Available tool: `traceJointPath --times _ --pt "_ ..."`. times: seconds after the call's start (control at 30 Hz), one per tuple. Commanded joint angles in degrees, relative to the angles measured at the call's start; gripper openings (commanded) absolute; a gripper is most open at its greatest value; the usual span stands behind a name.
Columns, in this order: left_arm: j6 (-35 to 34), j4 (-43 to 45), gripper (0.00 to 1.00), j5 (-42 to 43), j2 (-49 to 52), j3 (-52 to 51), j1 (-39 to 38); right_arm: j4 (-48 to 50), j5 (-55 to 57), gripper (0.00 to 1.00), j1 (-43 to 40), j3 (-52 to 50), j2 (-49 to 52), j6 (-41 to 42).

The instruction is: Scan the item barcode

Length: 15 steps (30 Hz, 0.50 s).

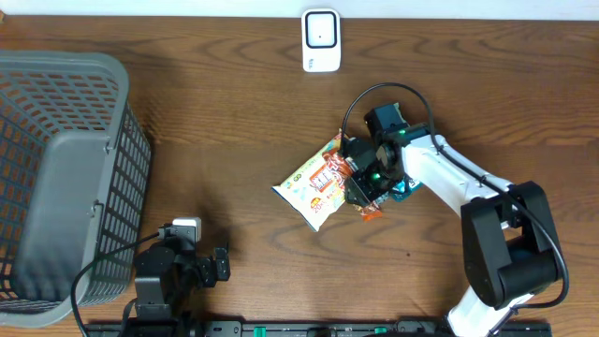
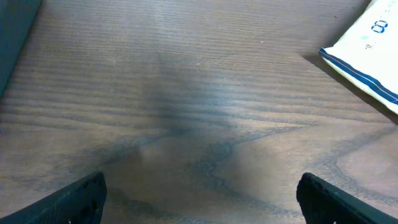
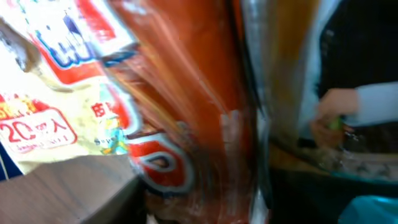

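Snack bag (image 1: pixel 314 183) lies mid-frame on the surface (image 1: pixel 215 103). Our right end effector (image 1: pixel 365 190) covers its right end; we cannot tell whether it pinches. Our left end effector (image 2: pixel 199 202), lower left overhead, stands spread wide.
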Motion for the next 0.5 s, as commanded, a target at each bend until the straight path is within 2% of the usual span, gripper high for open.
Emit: traceJointPath --times 0.0,0.07,0.17,0.27,0.33,0.37,0.47 --pt "0.57 -0.68 0.98 0.07 -0.09 -0.31 -0.02 0.50 -1.01 0.30 -0.61 -0.22 0.74 -0.26" --pt "0.57 -0.70 0.98 0.07 -0.09 -0.31 -0.02 1.25 -1.01 0.26 -0.61 -0.59 0.81 -0.42" --pt "0.57 -0.70 0.98 0.07 -0.09 -0.31 -0.02 2.91 -1.03 0.32 -0.59 -2.21 1.22 -0.66" --pt "0.57 -0.70 0.98 0.07 -0.09 -0.31 -0.02 4.20 -1.44 0.20 -0.61 -4.04 2.56 -0.63" --pt "0.57 -0.70 0.98 0.07 -0.09 -0.31 -0.02 3.74 -1.40 0.04 -0.61 -4.31 3.30 -0.66" --pt "0.57 -0.70 0.98 0.07 -0.09 -0.31 -0.02 3.50 -1.40 0.01 -0.61 -4.28 3.32 -0.66" --pt "0.57 -0.68 0.98 0.07 -0.09 -0.31 -0.02 2.32 -1.42 0.01 -0.61 -3.34 2.75 -0.63"
